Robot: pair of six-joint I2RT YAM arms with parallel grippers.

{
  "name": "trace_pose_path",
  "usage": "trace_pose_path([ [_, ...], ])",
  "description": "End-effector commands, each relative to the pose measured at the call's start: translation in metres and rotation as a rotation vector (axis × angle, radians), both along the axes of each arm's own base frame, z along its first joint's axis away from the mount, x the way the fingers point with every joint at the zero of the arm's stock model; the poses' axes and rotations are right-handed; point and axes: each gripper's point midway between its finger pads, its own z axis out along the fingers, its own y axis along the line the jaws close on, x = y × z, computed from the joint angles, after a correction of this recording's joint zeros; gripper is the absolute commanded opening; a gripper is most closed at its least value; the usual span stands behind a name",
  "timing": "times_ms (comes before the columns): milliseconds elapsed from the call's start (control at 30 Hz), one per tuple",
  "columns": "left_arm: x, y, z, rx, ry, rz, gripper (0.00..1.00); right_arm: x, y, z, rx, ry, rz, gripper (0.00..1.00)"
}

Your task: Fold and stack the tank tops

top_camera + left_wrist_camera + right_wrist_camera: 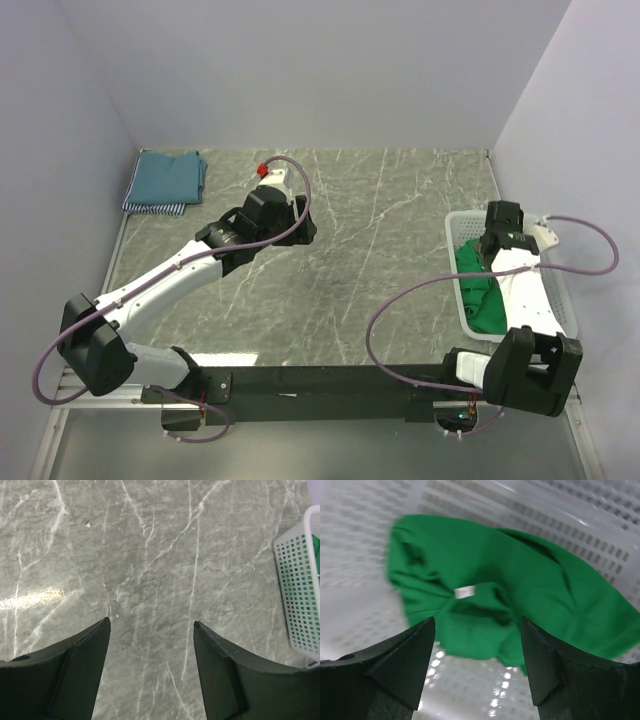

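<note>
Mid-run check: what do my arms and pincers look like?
The left arm and right arm: white links, black joint housings, a looping purple cable each. A red mark sits by the left wrist. The left pincer and right pincer: black, wedge-shaped fingers.

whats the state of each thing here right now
striped tank top: bottom of stack, edge showing
teal tank top: folded, on the striped tank top
basket: upright, one garment inside
green tank top: crumpled in the basket
left claw: open, empty
right claw: open, empty
</note>
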Motion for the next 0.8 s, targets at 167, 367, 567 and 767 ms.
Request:
trace_pose_path([
  [167, -0.006, -0.007, 0.022, -0.045, -0.045, -0.052, 0.72, -0.008, -0.022, -0.048, 0.08, 0.0, -0.151, 0.77],
  [367, -0.003, -0.011, 0.016, -0.032, -0.037, -0.065, 0.7, 0.007, -0.024, -0.079, 0.155, -0.016, -0.15, 0.76],
  [567, -0.002, -0.016, 0.006, -0.025, -0.018, -0.079, 0.67, 0.017, -0.026, -0.093, 0.169, -0.011, -0.126, 0.58],
  [767, -0.004, -0.018, 0.013, -0.034, -0.027, -0.098, 0.6, 0.021, -0.028, -0.078, 0.15, -0.026, -0.097, 0.09],
])
